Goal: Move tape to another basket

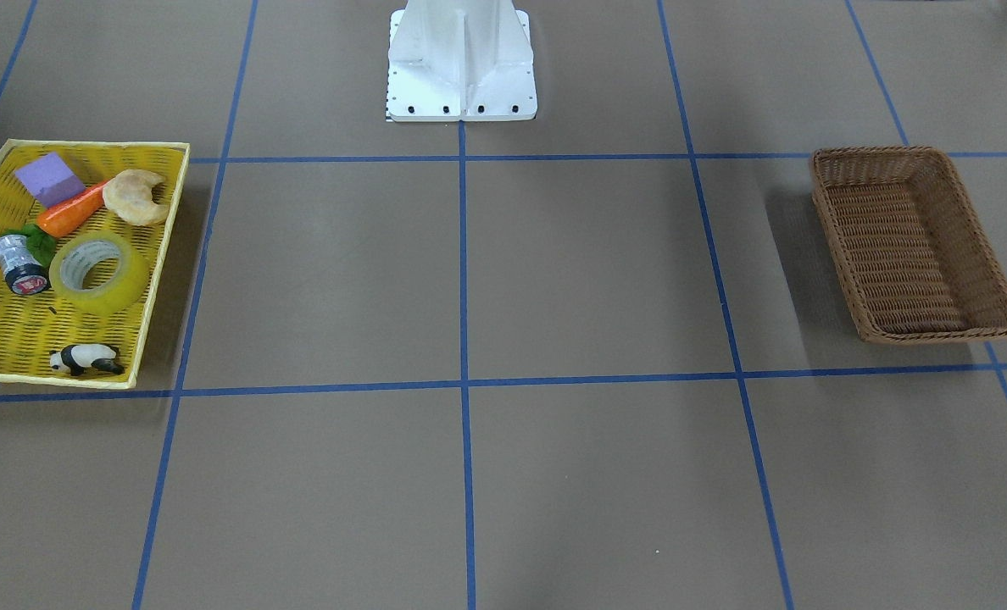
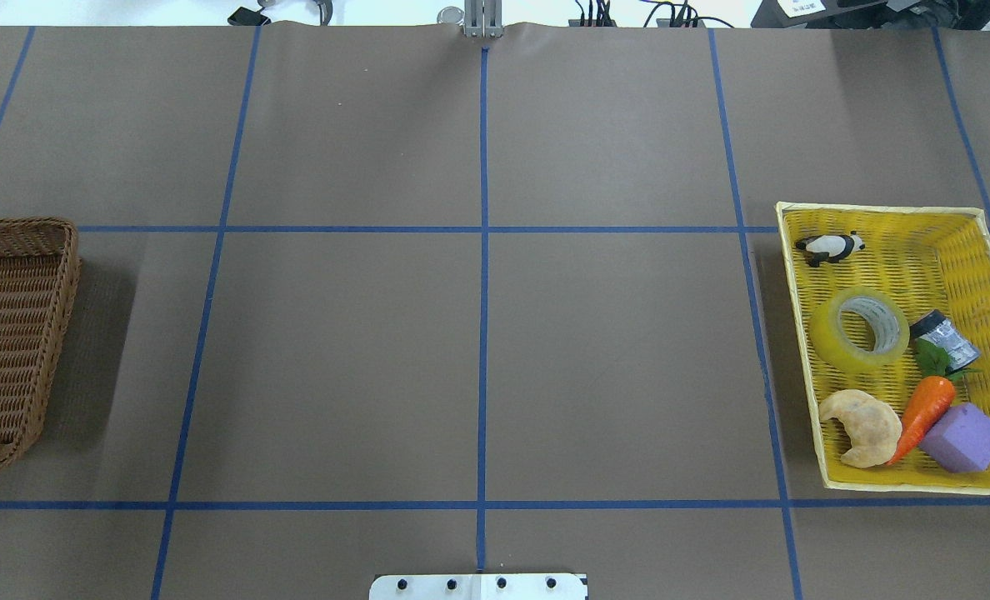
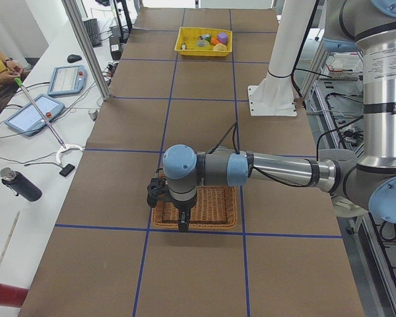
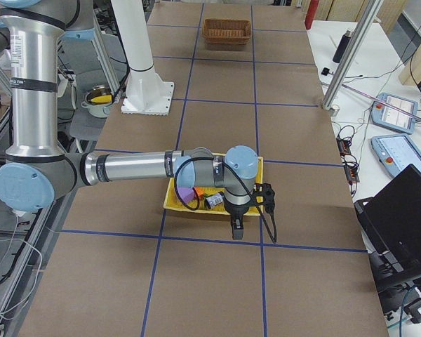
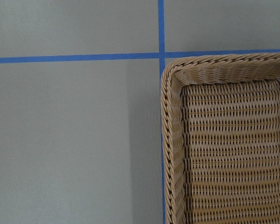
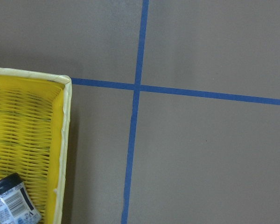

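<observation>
Tape [image 1: 99,269], a wide translucent yellow roll, lies in the flat yellow woven tray [image 1: 3,330] at frame left, not yet in the brown wicker basket [image 1: 881,151] far right; whether the left gripper [image 3: 183,223] and right gripper [image 4: 236,227] are open or clenched cannot be told.

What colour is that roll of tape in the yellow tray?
The tape is translucent yellow, with a whitish-grey core; the overhead view shows it best.

Left arm [image 3: 277,170] extends from 3 o'clock, forearm level, left gripper [image 3: 183,223] pointing down. Right arm [image 4: 133,167] extends from 9 o'clock, right gripper [image 4: 236,228] likewise downward; finger spacing indiscernible.
</observation>
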You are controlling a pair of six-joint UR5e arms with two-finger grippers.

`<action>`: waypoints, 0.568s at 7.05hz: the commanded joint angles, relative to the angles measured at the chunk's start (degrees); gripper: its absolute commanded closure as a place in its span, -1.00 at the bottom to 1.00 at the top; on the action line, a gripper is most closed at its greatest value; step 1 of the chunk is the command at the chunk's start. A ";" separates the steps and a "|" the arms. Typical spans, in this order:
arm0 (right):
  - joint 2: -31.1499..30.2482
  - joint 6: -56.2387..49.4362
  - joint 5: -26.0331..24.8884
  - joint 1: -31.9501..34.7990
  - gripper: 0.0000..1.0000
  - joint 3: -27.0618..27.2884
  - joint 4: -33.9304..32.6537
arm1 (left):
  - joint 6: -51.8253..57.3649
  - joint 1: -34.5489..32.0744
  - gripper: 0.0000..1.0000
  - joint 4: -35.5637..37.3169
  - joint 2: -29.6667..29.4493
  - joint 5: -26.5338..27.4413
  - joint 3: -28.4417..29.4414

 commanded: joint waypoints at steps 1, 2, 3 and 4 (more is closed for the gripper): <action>-0.02 -0.03 0.00 -0.04 -1.00 0.05 0.00 | -0.09 0.09 -0.98 0.00 -0.14 -0.09 -0.07; -0.02 -0.03 0.00 -0.04 -1.00 0.22 0.17 | -0.09 0.09 -0.98 0.08 -0.14 -0.09 -0.15; 0.15 0.06 -0.09 -0.38 -1.00 0.31 0.17 | 0.08 0.18 -0.98 0.08 -0.14 0.08 -0.42; 0.85 0.15 -0.17 -0.39 -1.00 0.49 0.26 | -0.01 0.18 -0.98 0.00 -0.41 0.35 -0.33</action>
